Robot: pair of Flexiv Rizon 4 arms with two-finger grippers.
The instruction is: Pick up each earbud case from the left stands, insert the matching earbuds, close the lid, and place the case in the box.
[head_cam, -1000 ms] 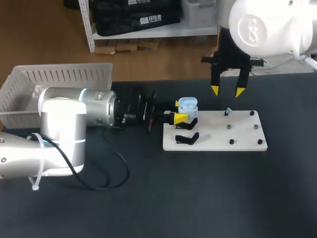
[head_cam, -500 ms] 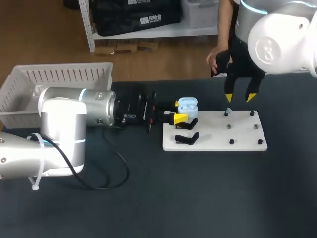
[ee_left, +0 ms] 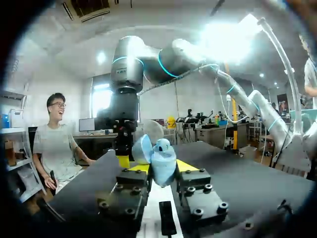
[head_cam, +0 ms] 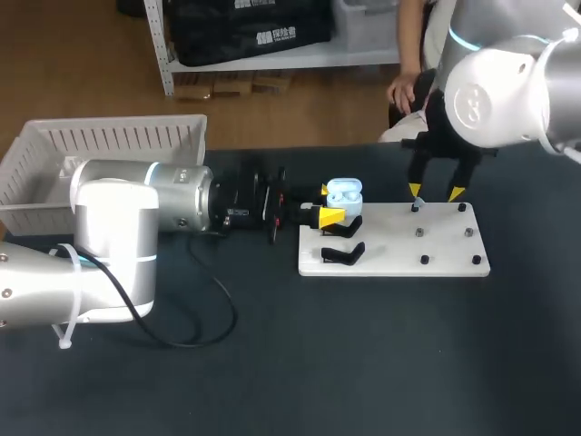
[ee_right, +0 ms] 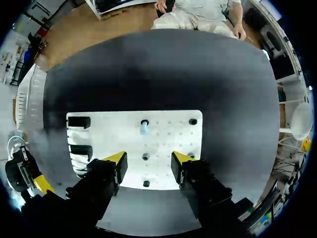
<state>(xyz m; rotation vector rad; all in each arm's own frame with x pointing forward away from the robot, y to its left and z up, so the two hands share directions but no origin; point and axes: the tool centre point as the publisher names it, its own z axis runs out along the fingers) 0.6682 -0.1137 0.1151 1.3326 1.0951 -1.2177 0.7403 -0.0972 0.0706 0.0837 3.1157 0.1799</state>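
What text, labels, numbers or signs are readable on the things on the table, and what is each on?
No text on the table's things can be read.
Light blue earbud case, lid open: no marking shows.
White flat stand board: plain, no print or numbers.
White slatted plastic basket: no label shows.

The left arm reaches in level from the left, its hand [head_cam: 328, 203] clamped on the earbud case [head_cam: 344, 192]. The right arm's hand [head_cam: 433, 192] points straight down, fingers apart.
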